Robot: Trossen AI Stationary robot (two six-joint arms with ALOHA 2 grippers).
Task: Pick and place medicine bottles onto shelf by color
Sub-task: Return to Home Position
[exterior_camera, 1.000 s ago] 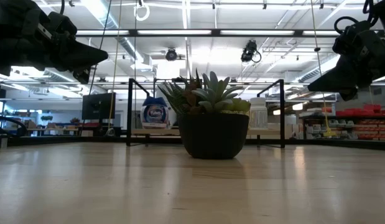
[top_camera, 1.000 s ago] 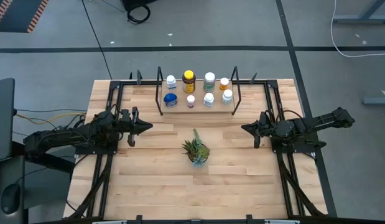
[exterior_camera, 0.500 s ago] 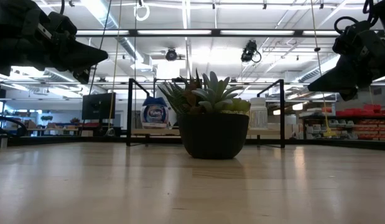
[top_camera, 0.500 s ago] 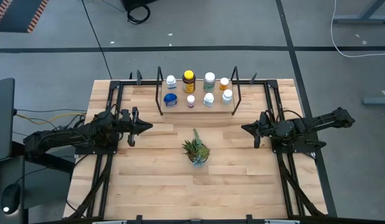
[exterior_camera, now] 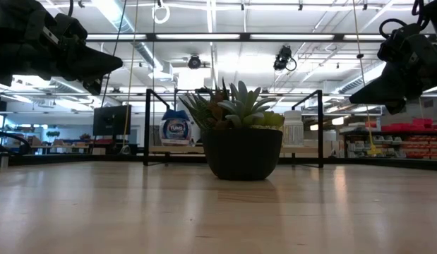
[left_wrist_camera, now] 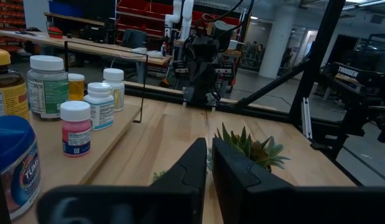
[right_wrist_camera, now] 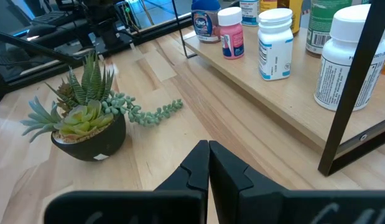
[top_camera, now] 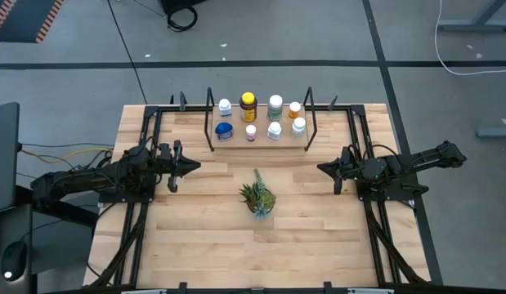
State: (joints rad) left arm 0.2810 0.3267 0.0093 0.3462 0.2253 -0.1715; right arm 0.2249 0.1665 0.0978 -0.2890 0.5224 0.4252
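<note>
Now left gripper [top_camera: 190,166], mid-left, and right gripper [top_camera: 324,169], mid-right, are hanging pinched together, empty; best retracting level, clear of the shelf [top_camera: 236,141].

Grey floor [top_camera: 73,73], ceiling strip lights [exterior_camera: 225,37]

Table [top_camera: 203,245]: fills the middle of the high view. Shelf [top_camera: 237,140]: at its upper middle, bearing eight medicine bottles [top_camera: 274,130] in two rows of four. Plant [top_camera: 257,198]: below the shelf, mid-table. Left gripper [top_camera: 187,166]: frame-left of plant. Right gripper [top_camera: 322,169]: frame-right.
</note>
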